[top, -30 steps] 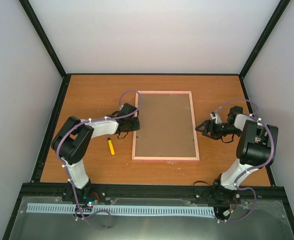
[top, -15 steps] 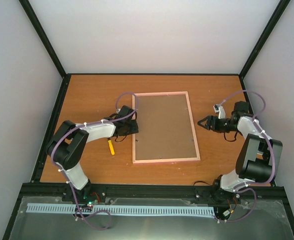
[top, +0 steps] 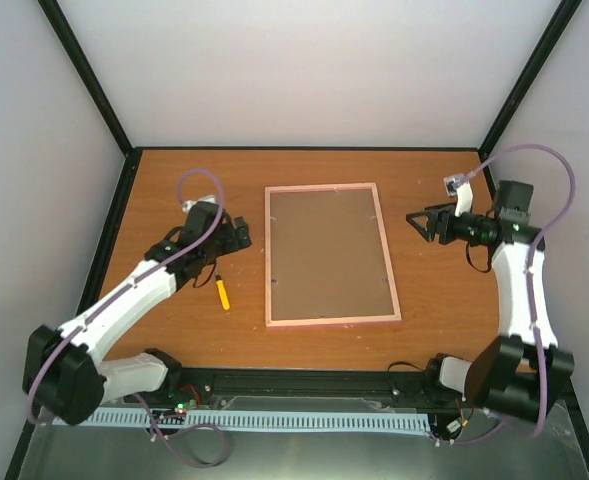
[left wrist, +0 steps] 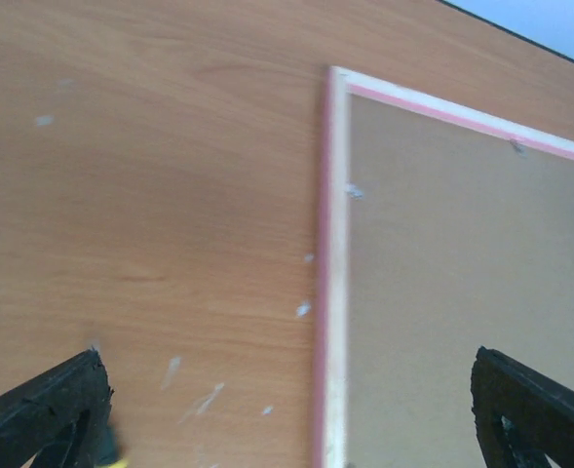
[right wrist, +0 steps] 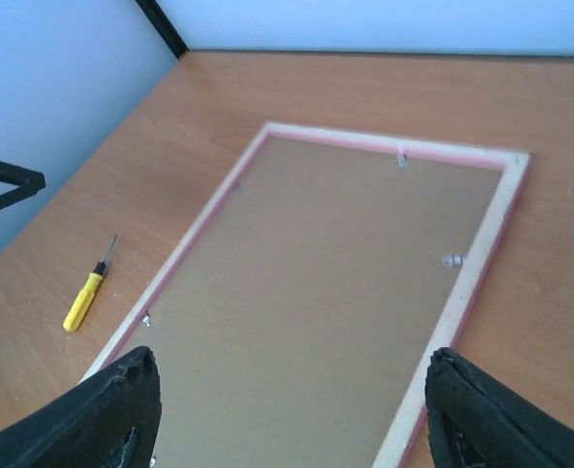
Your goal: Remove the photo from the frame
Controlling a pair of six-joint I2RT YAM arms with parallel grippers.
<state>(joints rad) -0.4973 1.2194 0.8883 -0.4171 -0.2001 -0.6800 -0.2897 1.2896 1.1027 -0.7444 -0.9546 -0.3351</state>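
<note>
Table (top: 174, 190) holds the frame (top: 332, 320) flat at centre, back side up, brown backing board (top: 326, 250) covering the whole opening, so the photo isn't visible in any view; my guess is it's underneath the board. Change over the last second: left gripper (top: 242, 233) was nearly closed right against the frame's left rail, now it has let go, jaws spread wide on nothing, and it has pulled back left, clear of the rail. Right gripper (top: 416, 225) has also backed off toward the far right, jaws wide, holding nothing, pointed at the frame from well apart. The frame's far end has nudged a bit left in the process; otherwise it lies as it did. Yellow screwdriver (top: 221, 291) lies untouched on the table just left of the frame, near the left gripper. Small metal tabs (right wrist: 401, 156) show along the inner rail; can't tell if they're turned aside or pinning the board. Read: looks like a release after working the left edge, not an extraction, since the board is on and the photo isn't out. Next step likely needs the tabs freed and the board lifted, with one arm pinning the frame so it doesn't slide
</note>
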